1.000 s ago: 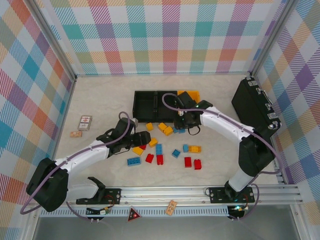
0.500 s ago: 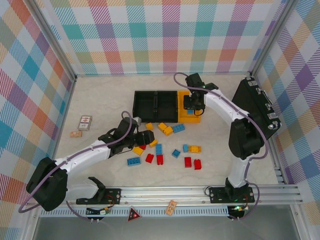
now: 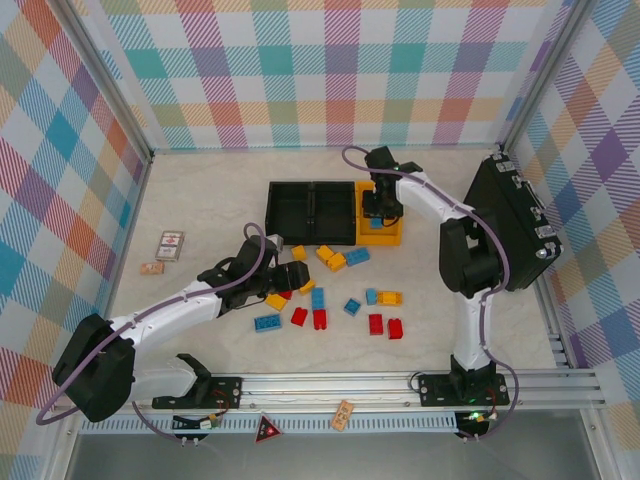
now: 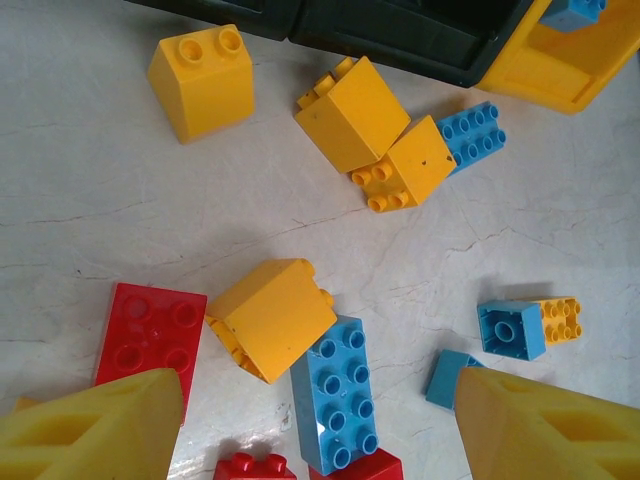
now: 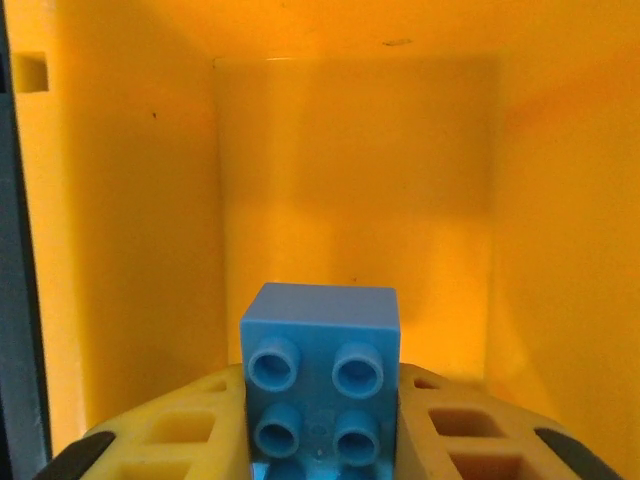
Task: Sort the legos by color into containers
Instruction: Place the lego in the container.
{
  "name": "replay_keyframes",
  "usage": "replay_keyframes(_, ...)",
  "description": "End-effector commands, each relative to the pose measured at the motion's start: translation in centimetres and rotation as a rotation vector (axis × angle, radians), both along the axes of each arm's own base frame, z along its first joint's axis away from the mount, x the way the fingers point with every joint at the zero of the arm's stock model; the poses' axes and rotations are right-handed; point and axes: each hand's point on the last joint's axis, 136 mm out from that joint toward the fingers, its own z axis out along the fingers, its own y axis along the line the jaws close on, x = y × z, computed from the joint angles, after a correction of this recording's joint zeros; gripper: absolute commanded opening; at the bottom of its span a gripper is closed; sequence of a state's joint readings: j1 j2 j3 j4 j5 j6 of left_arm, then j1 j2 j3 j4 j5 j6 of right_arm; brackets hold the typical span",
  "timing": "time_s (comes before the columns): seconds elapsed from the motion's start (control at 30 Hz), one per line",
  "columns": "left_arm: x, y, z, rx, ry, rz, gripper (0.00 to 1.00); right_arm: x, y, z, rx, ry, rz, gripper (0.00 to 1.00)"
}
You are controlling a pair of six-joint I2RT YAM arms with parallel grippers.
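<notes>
Two pincers, one blue brick held

Nearest the arm bases, red, blue and yellow legos (image 3: 320, 318) lay scattered on the bench (image 3: 200, 200). At the scatter's 9 o'clock edge, the left pincer (image 3: 288, 276) hung released, fingers spread above a yellow brick (image 4: 272, 315), with a long blue brick (image 4: 335, 395) at that brick's 5 o'clock. Farther off, at the scatter's 12 o'clock, two black bins (image 3: 300, 186) stood side by side, the yellow-orange bin (image 3: 381, 238) touching at their 3 o'clock. There the right pincer (image 3: 382, 205) was clenched on a small blue brick (image 5: 320, 385) over that bin's interior.
</notes>
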State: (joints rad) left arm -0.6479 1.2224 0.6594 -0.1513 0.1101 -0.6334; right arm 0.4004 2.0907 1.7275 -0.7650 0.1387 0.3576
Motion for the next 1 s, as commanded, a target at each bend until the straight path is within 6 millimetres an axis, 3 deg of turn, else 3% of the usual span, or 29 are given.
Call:
replay_keyframes(0.0,0.2,-0.5,0.5,-0.003,-0.018,-0.003,0.72,0.6,0.2,0.2,0.0,0.002,-0.009,0.32)
replay_keyframes(0.33,0.2,-0.5,0.3,0.002,-0.013,-0.004,0.72,1.2,0.1,-0.9,-0.018,0.012,-0.029,0.35)
replay_keyframes(0.5,0.1,-0.4,0.3,0.008,-0.012,-0.001,0.73,1.2,0.0,-0.7,-0.019,0.008,-0.036,0.45)
replay_keyframes(0.77,0.2,-0.5,0.6,0.001,-0.021,-0.002,0.73,0.8,-0.3,3.0,0.007,-0.068,-0.035,0.49)
replay_keyframes(0.97,0.5,-0.9,0.8,-0.008,-0.024,-0.01,0.73,-1.8,-1.1,5.6,0.034,-0.102,-0.03,0.52)
